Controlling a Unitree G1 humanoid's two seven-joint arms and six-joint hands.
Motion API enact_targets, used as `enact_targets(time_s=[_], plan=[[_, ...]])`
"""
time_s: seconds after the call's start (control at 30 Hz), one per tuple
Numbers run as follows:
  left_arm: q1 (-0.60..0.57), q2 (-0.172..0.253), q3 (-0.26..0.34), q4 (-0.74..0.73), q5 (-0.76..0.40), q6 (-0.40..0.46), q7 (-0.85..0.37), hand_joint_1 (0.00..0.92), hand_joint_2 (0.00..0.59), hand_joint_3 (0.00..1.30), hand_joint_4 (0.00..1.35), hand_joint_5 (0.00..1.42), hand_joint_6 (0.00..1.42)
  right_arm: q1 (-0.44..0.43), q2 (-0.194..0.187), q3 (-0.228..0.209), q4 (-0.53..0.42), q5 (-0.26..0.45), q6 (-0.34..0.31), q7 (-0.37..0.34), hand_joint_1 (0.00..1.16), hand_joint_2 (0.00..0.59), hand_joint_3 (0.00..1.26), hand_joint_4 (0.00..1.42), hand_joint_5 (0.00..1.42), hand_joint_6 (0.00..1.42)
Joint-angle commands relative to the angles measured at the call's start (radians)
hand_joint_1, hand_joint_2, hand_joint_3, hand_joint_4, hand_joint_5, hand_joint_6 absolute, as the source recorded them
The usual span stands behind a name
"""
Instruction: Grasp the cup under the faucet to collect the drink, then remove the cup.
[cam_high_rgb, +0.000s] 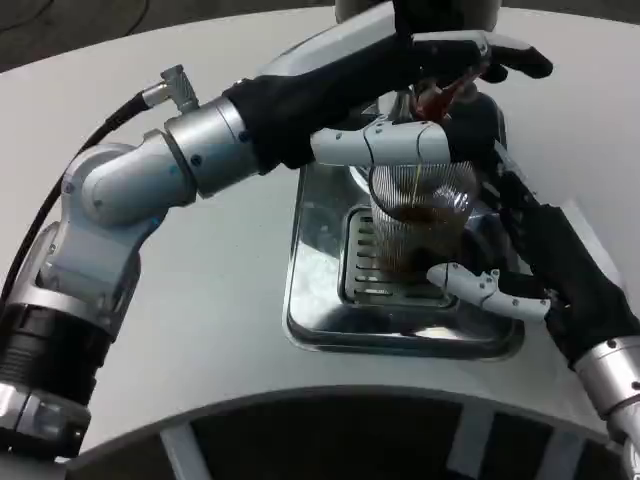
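Left hand (470, 55) is up high at the faucet (440, 98), fingers folded over its lever by the look of it, and a thin dark stream is running down into the cup. Right hand (495, 265) is open round the cup (420, 215), one white finger crossing its upper wall and another curling in low at the base, but that hand is not yet clamped on the cup.

Working down by size: one white table (230, 290), one steel drip tray (320, 310) with a slotted grate, one faucet, one cup. Two hands, both busy.

That cup stands on the grate, directly beneath the spout, and dark drink sits in its lower part. It is clear, ribbed and thin-looking, so it probably flexes if squeezed hard, and wet walls could turn slick. With liquid aboard it grows heavier and sloshy, judging by the level. Best hold seems to be around the middle of the wall, firm but not crushing, kept upright on the way out from under the spout.
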Motion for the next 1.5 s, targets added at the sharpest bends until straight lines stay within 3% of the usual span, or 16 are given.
enact_targets(time_s=[0.03,0.77,1.5], plan=[[0.001,0.002,-0.024,0.028,0.038,0.003,-0.015,0.000,0.105,0.25,0.15,0.17,0.10,-0.002,0.012,0.000,0.010,-0.007,-0.021,-0.029,0.79,0.193,0.04,0.05,0.12,0.00],[-0.031,-0.009,-0.043,0.080,0.056,-0.033,0.004,0.000,0.109,0.25,0.14,0.17,0.10,-0.041,0.011,0.007,0.063,-0.001,-0.013,-0.029,0.78,0.195,0.04,0.05,0.12,0.00],[-0.044,-0.017,-0.042,0.113,0.073,-0.055,0.014,0.000,0.109,0.25,0.15,0.17,0.10,-0.081,0.044,0.021,0.111,-0.001,-0.009,-0.035,0.77,0.206,0.04,0.06,0.12,0.00]])
